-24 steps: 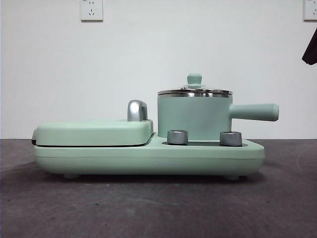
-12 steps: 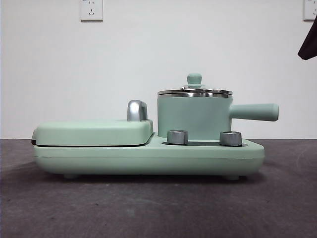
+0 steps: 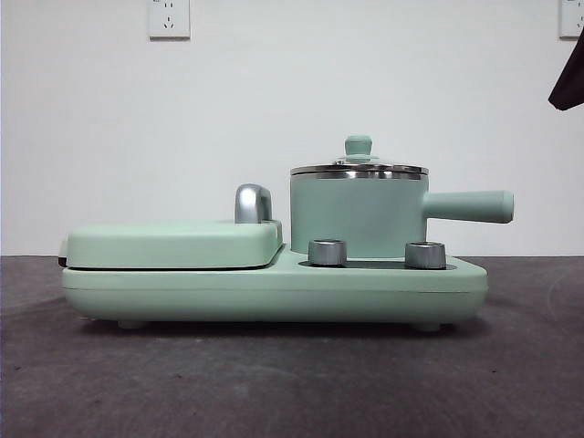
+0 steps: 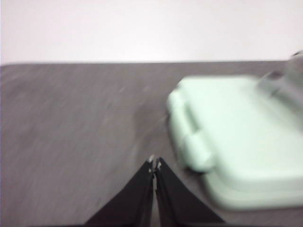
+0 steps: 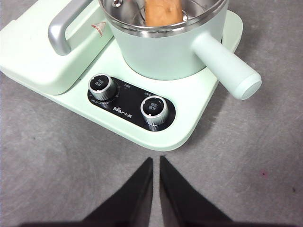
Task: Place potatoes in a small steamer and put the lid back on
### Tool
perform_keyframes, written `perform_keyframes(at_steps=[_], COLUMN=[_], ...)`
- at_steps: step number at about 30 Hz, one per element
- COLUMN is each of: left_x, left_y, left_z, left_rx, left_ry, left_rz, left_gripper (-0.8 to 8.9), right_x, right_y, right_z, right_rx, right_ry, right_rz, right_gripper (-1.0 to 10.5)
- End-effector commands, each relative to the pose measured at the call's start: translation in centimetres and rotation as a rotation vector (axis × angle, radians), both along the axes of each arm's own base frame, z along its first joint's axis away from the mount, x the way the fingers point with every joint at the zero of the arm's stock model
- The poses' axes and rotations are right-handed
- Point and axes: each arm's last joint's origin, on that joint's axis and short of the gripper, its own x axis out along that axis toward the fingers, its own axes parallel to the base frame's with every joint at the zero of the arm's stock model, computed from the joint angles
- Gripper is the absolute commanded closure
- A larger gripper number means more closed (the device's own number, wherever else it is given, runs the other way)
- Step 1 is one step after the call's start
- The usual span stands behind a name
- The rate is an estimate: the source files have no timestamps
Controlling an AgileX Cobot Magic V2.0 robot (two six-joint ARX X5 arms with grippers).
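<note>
while both end effectors stay clenched and empty, the orange-brown potato (image 5: 163,12) sits inside the mint-green steamer (image 3: 358,217), lid (image 3: 359,164) on.

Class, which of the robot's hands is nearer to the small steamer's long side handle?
Right. The right hand hangs in front of the control knobs, close to the steamer handle; the left hand is beyond the griddle cover, at the far end.

Ahead of my right gripper (image 5: 155,163) I see two dials (image 5: 155,111), behind them the steamer (image 5: 165,47) holding the potato (image 5: 163,12) under its lid (image 3: 359,167).
</note>
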Motion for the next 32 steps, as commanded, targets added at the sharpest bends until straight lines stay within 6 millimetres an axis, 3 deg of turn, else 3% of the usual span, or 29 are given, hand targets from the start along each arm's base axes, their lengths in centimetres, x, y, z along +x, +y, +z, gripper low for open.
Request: perform_keyframes(at_steps=[1, 5, 9, 26, 29, 32], left_x=[0.2, 0.5, 0.7, 0.7, 0.7, 0.7], left_y=[0.4, 0.9, 1.0, 1.0, 1.0, 1.0], left_z=[-3.4, -5.9, -5.4, -5.3, -5.3, -5.3], left_rx=[-0.009, -0.037, -0.032, -0.053, -0.053, -0.053], left_ry=[0.014, 0.029, -0.057, -0.062, -0.062, -0.062], left_rz=[0.047, 0.106, 0.112, 0.114, 0.114, 0.114], left_gripper=[8.07, 8.07, 8.07, 8.07, 8.07, 8.07], right_x=[0.1, 0.1, 0.1, 0.0, -0.7, -1.2], right_y=[0.1, 0.1, 0.1, 0.1, -0.4, -1.4], right_z=[0.2, 0.2, 0.3, 0.3, 0.9, -0.2], right_rx=[0.013, 0.013, 0.013, 0.015, -0.063, -0.061], right_ry=[-0.005, -0.005, -0.009, -0.013, -0.134, -0.323], right_rz=[-0.003, -0.003, -0.003, -0.001, 0.024, -0.023], right_gripper=[9.3, 9.3, 9.3, 9.3, 9.3, 9.3])
